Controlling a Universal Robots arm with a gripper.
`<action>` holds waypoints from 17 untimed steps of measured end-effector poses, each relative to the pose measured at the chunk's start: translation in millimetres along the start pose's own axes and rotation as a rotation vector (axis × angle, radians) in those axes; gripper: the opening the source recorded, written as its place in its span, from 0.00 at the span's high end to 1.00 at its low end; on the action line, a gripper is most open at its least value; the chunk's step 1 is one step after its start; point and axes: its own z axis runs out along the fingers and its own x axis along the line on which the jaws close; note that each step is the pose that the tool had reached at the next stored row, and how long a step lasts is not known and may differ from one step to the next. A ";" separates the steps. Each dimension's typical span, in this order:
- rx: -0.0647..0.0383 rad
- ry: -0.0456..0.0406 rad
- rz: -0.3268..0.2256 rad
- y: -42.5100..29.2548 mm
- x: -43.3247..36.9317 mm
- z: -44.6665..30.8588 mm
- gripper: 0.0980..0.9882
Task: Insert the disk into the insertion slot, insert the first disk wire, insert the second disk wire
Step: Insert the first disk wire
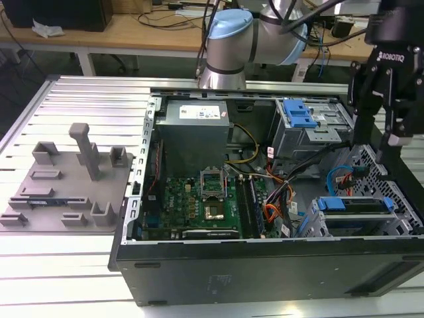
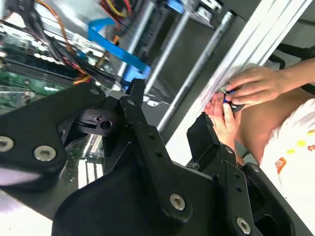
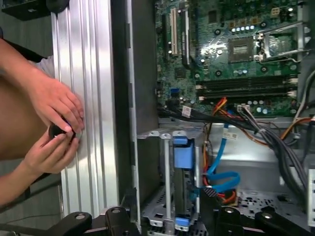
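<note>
At four o'clock inside the open computer case (image 1: pixel 265 271), the disk (image 1: pixel 354 206) lies within the insertion slot (image 1: pixel 310 224), framed by its blue carrier; a loose blue cable (image 1: pixel 341 177) curls just beside the cage, at its twelve o'clock; above them the end effector (image 1: pixel 377 136) hangs spread, pinching nothing; a person's hands (image 3: pixel 54 125) hold a small dark object at the edge of the bench (image 1: pixel 79 93).

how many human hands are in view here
2, both at the edge of the ribbed aluminium table: the first hand curled over a small dark object, the second hand holding it from the opposite side. Others may be out of frame.
</note>
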 end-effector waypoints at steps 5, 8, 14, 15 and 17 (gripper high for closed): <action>-0.001 0.0003 0.000 -17.1 -20.5 -5.3 0.41; -0.005 0.0034 -0.002 -40.2 -31.1 -3.5 0.41; -0.043 0.0117 0.096 -40.2 -37.8 10.8 0.41; -0.047 0.0121 0.106 -40.2 -38.5 12.5 0.41; -0.048 0.0133 0.108 -41.0 -40.7 16.6 0.41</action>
